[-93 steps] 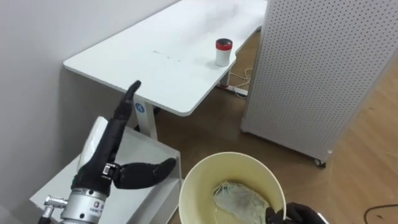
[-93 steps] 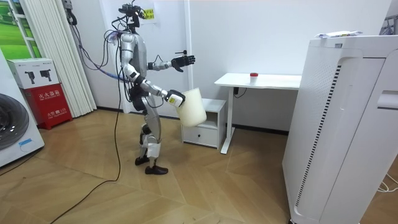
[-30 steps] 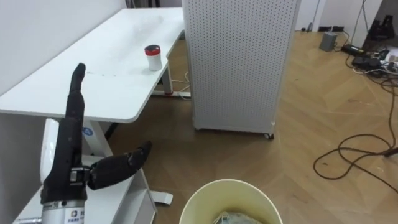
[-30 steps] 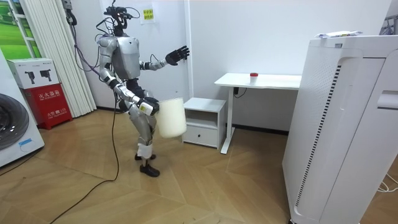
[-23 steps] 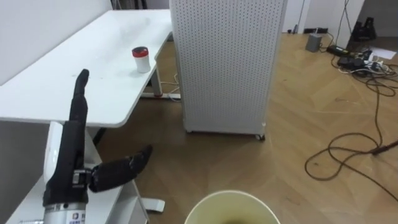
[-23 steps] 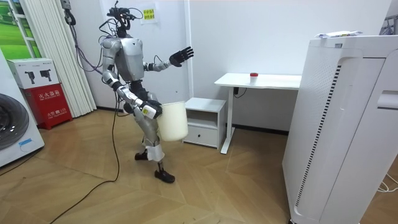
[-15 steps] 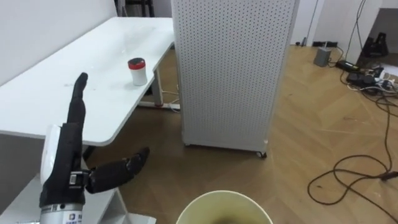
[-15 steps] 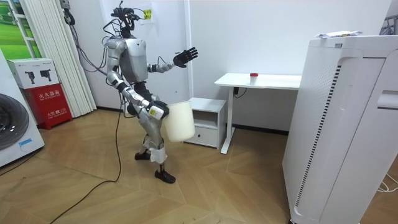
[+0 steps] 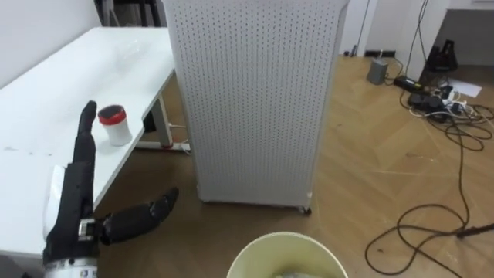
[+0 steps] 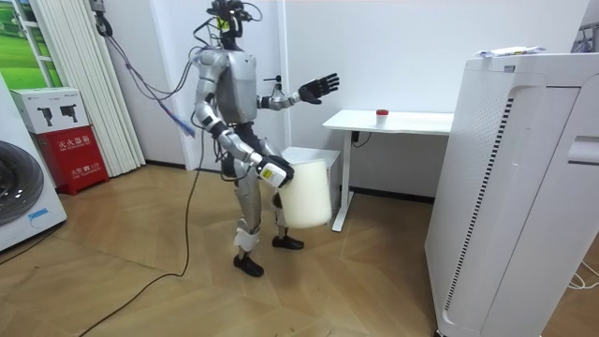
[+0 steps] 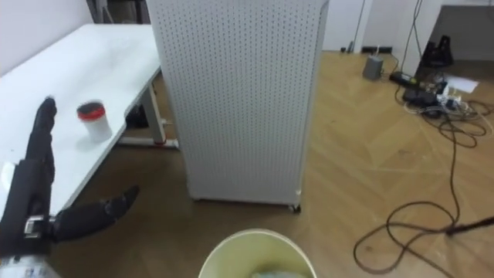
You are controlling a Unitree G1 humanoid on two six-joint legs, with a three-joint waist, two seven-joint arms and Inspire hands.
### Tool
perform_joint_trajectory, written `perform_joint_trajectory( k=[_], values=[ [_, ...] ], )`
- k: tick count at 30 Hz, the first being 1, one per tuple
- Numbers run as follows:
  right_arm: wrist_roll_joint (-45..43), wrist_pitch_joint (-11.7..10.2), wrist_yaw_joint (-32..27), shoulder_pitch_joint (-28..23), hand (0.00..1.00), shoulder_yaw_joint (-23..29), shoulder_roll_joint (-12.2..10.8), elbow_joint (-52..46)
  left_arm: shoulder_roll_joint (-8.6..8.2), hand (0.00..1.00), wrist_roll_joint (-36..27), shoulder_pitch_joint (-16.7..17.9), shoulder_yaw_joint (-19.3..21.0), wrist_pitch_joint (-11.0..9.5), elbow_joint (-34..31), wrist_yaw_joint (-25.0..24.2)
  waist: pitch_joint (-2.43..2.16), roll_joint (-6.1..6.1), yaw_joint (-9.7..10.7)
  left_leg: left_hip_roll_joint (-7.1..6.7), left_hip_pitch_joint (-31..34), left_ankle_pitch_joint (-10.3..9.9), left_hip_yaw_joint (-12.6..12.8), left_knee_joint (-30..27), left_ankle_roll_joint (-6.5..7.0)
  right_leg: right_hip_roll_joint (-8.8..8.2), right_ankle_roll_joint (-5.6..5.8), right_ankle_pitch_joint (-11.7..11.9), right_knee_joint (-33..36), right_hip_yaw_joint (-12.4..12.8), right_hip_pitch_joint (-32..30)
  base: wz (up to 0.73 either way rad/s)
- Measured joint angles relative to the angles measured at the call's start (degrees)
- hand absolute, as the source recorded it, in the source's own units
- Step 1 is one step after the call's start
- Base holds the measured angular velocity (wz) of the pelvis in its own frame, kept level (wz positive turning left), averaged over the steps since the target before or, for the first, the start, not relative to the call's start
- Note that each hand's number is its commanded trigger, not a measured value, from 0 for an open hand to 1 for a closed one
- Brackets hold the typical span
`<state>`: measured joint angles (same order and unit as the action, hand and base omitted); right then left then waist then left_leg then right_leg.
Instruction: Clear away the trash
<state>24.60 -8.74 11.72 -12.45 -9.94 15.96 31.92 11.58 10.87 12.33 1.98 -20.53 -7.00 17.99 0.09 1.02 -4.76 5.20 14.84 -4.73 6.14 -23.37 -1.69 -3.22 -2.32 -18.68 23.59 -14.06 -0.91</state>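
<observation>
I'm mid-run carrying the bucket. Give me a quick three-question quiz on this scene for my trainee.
1. True or false: the left hand is raised, open and holding nothing.
2. The red-lidded cup stands on: A) the white desk; B) the floor; C) the top of the perforated cabinet.
3. Fill in: at the right of the eye views, dark ____ trail across the wood floor.

Key: 1 true; 2 A; 3 cables.
</observation>
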Motion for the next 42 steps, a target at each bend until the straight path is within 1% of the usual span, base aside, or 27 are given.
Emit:
perform_joint_trajectory(
  k=[1, 3, 4, 5, 7, 8, 10, 11, 12, 13, 14, 15, 16, 17, 18, 19, 20, 21, 22, 24, 27, 28, 29, 30, 34, 39, 42],
  values=[
    [0.01, -0.01, 0.26, -0.24, 1.00, 0.16, 0.06, -0.05, 0.00, 0.00, -0.04, -0.04, -0.02, 0.00, -0.01, 0.05, -0.01, 0.09, 0.25, -0.46, -0.47, -0.20, -0.04, 0.26, 0.27, -0.36, 0.37, 0.08, -0.55, 0.03, 0.56, 0.12],
    [-0.35, -0.01, 0.75, -0.27, 1.00, 0.86, -0.09, -0.09, 0.37, 0.00, -0.06, -0.31, 0.01, -0.02, -0.02, 0.07, 0.04, -0.10, 0.38, -1.97, -1.36, -0.93, -0.50, 0.23, 0.78, -1.58, 1.48, 0.58, -2.08, -0.37, 2.21, 0.05],
    [-0.56, -0.01, 0.79, -0.26, 1.00, 0.95, -0.10, -0.30, 0.41, 0.00, -0.04, -0.51, 0.01, -0.06, -0.03, 0.07, 0.06, -0.16, 0.40, -2.16, -1.46, -1.08, -0.51, 0.18, 0.88, -1.80, 1.64, 0.67, -2.38, -0.38, 2.49, 0.05],
    [-0.66, -0.01, 0.80, -0.20, 1.00, 1.15, -0.11, -0.86, 0.49, 0.00, -0.08, -0.99, -0.01, -0.06, -0.02, 0.06, 0.15, -0.46, 0.27, -2.80, -1.50, -1.55, -0.54, 0.07, 1.18, -1.99, 2.04, 0.90, -3.28, -0.57, 3.33, 0.09],
    [-0.63, -0.01, 1.01, -0.04, 1.00, 1.60, -0.41, -1.54, 0.62, 0.00, -0.14, -1.69, 0.01, -0.13, -0.37, 0.05, 0.27, -0.87, 0.34, -3.25, -1.49, -2.72, -0.51, -0.18, 1.68, -2.63, 2.66, 0.62, -3.98, -1.19, 4.08, 0.14],
    [-0.63, -0.01, 0.99, -0.04, 1.00, 1.74, -0.61, -1.61, 0.62, 0.00, -0.22, -1.71, 0.01, -0.32, -0.40, 0.05, 0.26, -0.97, 0.37, -3.63, -1.49, -2.95, -0.49, -0.30, 1.86, -2.76, 2.72, 0.59, -3.88, -1.16, 4.13, 0.10],
    [-0.62, -0.01, 0.85, -0.06, 1.00, 1.85, -0.92, -2.54, 0.60, 0.00, -0.17, -1.79, 0.03, -0.66, -0.39, 0.37, 0.38, -1.27, 0.10, -4.66, -1.82, -3.67, 0.08, -0.41, 2.55, -3.96, 3.86, -0.07, -2.06, -0.98, 4.08, 0.05],
    [-0.62, -0.01, 0.80, -0.08, 1.00, 2.00, -0.90, -2.82, 0.57, 0.00, -0.18, -1.77, 0.03, -0.66, -0.38, 0.42, 0.52, -1.47, 0.11, -4.95, -2.05, -3.83, 0.20, -0.43, 2.78, -4.39, 4.15, -0.24, -1.16, -0.96, 3.92, 0.07],
    [-0.62, -0.02, 0.60, -0.05, 1.00, 2.24, -0.77, -2.94, 0.56, 0.00, -0.19, -1.73, -0.08, -0.67, -0.31, 0.55, 0.90, -2.03, 0.15, -5.37, -2.69, -4.36, 0.40, -0.43, 3.34, -5.06, 4.37, -0.36, 0.79, -0.94, 3.75, 0.11],
    [-0.51, -0.01, 0.05, -0.14, 1.00, 2.16, -0.74, -2.93, 0.58, 0.00, -0.16, -1.74, -0.12, -0.68, -0.31, 0.64, 0.94, -2.24, 0.17, -6.07, -3.19, -4.80, 0.31, -0.27, 3.94, -5.94, 4.83, -0.63, 3.32, -0.90, 3.19, 0.11],
    [-0.37, 0.00, -0.26, -0.17, 1.00, 2.09, -0.76, -2.93, 0.58, 0.00, -0.14, -1.75, -0.13, -0.68, -0.32, 0.70, 0.97, -2.37, 0.15, -6.27, -3.33, -5.09, 0.30, -0.24, 4.24, -6.21, 4.89, -0.66, 4.81, -0.81, 2.77, 0.15],
    [-0.35, 0.04, -0.82, -0.38, 1.00, 1.98, -0.96, -2.93, 0.65, 0.00, -0.06, -1.76, -0.13, -0.68, -0.32, 0.87, 1.01, -2.46, 0.13, -7.22, -3.97, -5.78, -0.29, -0.51, 4.81, -7.00, 4.94, -0.66, 7.49, -0.35, 2.21, 0.13],
    [-0.42, 0.05, -0.94, -0.45, 1.00, 1.95, -0.99, -2.92, 0.67, 0.00, 0.03, -1.76, -0.13, -0.69, -0.32, 1.20, 1.06, -2.43, 0.13, -7.36, -4.39, -5.92, -0.59, -0.51, 5.06, -7.32, 5.05, -0.61, 8.25, -0.02, 1.95, 0.20],
    [-0.53, 0.05, -0.99, -0.68, 1.00, 2.05, -1.01, -2.92, 0.66, 0.00, 0.28, -1.76, -0.04, -0.74, -0.31, 1.91, 1.07, -2.38, 0.18, -8.01, -4.84, -6.19, -1.10, -0.62, 5.57, -7.55, 5.58, -0.35, 8.89, 0.81, 2.01, 0.18],
    [-0.45, 0.05, -1.00, -0.63, 1.00, 2.32, -1.01, -2.92, 0.79, 0.00, 1.36, -1.76, 0.13, -0.87, -0.32, 2.97, 1.11, -2.59, 0.42, -8.12, -4.79, -6.43, -1.80, -1.30, 5.96, -7.23, 6.42, -0.01, 9.09, 1.83, 2.01, 0.18],
    [-0.44, 0.04, -0.98, -0.56, 1.00, 2.32, -1.07, -2.92, 0.97, 0.00, 1.67, -1.76, 0.18, -0.97, -0.31, 3.44, 1.18, -2.59, 0.42, -8.20, -4.76, -6.53, -2.38, -1.42, 6.11, -6.72, 6.93, -0.32, 8.38, 2.47, 1.95, 0.17],
    [-0.45, 0.04, -0.79, -0.47, 1.00, 2.31, -1.28, -2.92, 1.16, 0.00, 2.22, -1.75, 0.23, -0.98, -0.19, 4.35, 1.29, -2.45, 0.45, -8.57, -4.70, -6.57, -4.03, -1.32, 6.19, -5.29, 7.03, -0.82, 4.41, 3.23, 1.61, 0.22],
    [-0.45, 0.03, -0.54, -0.49, 1.00, 2.31, -1.43, -2.93, 1.29, 0.00, 2.14, -1.72, 0.22, -0.98, -0.02, 4.62, 1.33, -2.10, 0.53, -9.10, -4.50, -6.53, -4.89, -1.34, 6.25, -4.14, 5.87, -0.33, 0.62, 3.05, 0.20, 0.46],
    [-0.45, 0.04, -0.41, -1.01, 1.00, 2.31, -1.52, -2.90, 1.18, 0.00, 2.13, -1.31, 0.00, -1.03, 0.12, 4.67, 1.05, -2.05, 1.38, -9.34, -4.49, -6.12, -5.96, -1.23, 6.33, -3.48, 5.28, 0.89, 0.07, 2.77, 0.16, 0.43],
    [-0.70, 0.04, -0.32, -1.28, 1.00, 2.30, -1.65, -2.89, 1.20, 0.00, 2.13, -1.45, 0.06, -1.40, 0.11, 4.96, 0.91, -1.68, 1.35, -9.71, -4.30, -6.04, -6.64, -1.06, 6.25, -3.24, 5.13, 0.99, -1.20, 2.27, 0.77, 0.29],
    [-0.70, 0.04, 0.03, -1.63, 1.00, 2.27, -1.65, -2.87, 1.21, 0.00, 2.13, -1.46, 0.05, -1.77, 0.11, 5.11, 0.92, -1.38, 1.37, -9.82, -4.45, -6.03, -7.79, -0.54, 6.25, -2.65, 5.23, 2.02, -4.44, 1.19, 2.65, 0.20],
    [-0.71, 0.04, 0.13, -1.71, 1.00, 2.27, -1.66, -2.87, 1.20, 0.00, 2.13, -1.44, 0.06, -1.76, 0.12, 5.17, 0.85, -1.20, 1.35, -9.87, -4.54, -6.00, -7.96, -0.35, 6.28, -2.54, 5.23, 2.19, -5.07, 1.16, 3.06, 0.17],
    [-0.71, 0.04, 0.23, -1.70, 1.00, 2.27, -1.66, -2.87, 1.21, 0.00, 2.14, -1.47, 0.06, -1.79, 0.12, 5.27, 0.67, -0.91, 1.28, -9.91, -4.55, -5.99, -8.08, -0.15, 6.31, -2.48, 5.20, 2.47, -5.62, 1.10, 3.28, 0.14],
    [-0.71, 0.04, 0.31, -1.65, 1.00, 2.27, -1.66, -2.87, 1.19, 0.00, 2.14, -1.47, 0.05, -1.78, 0.13, 5.33, 0.64, -0.80, 1.13, -9.92, -4.79, -5.99, -8.38, 0.03, 6.31, -2.26, 5.20, 3.00, -6.38, 0.92, 4.02, 0.11],
    [-0.66, 0.04, 0.40, -1.58, 1.00, 2.26, -1.67, -2.88, 1.05, 0.00, 0.79, -1.47, 0.02, -1.78, 0.17, 5.10, 0.67, -0.44, 0.32, -9.89, -5.48, -6.01, -8.71, 1.26, 6.27, -1.84, 5.09, 3.98, -9.12, 0.64, 5.59, 0.03],
    [-0.97, 0.05, 0.38, -1.64, 1.00, 2.23, -1.69, -2.87, 0.79, 0.00, -2.98, -1.43, -0.02, -1.76, 0.19, 4.82, 0.69, -0.31, -0.15, -9.90, -5.57, -5.92, -8.80, 1.98, 6.13, -1.72, 4.95, 4.23, -10.00, 0.54, 5.88, 0.00],
    [-0.98, 0.05, 0.20, -1.52, 1.00, 2.19, -2.03, -2.88, 0.73, 0.00, -4.00, -1.38, -0.38, -1.74, 0.24, 4.88, 0.80, 0.10, -0.31, -9.90, -5.67, -5.81, -8.79, 2.46, 6.00, -1.74, 4.95, 4.24, -10.06, 0.53, 5.96, 0.00]
  ],
)
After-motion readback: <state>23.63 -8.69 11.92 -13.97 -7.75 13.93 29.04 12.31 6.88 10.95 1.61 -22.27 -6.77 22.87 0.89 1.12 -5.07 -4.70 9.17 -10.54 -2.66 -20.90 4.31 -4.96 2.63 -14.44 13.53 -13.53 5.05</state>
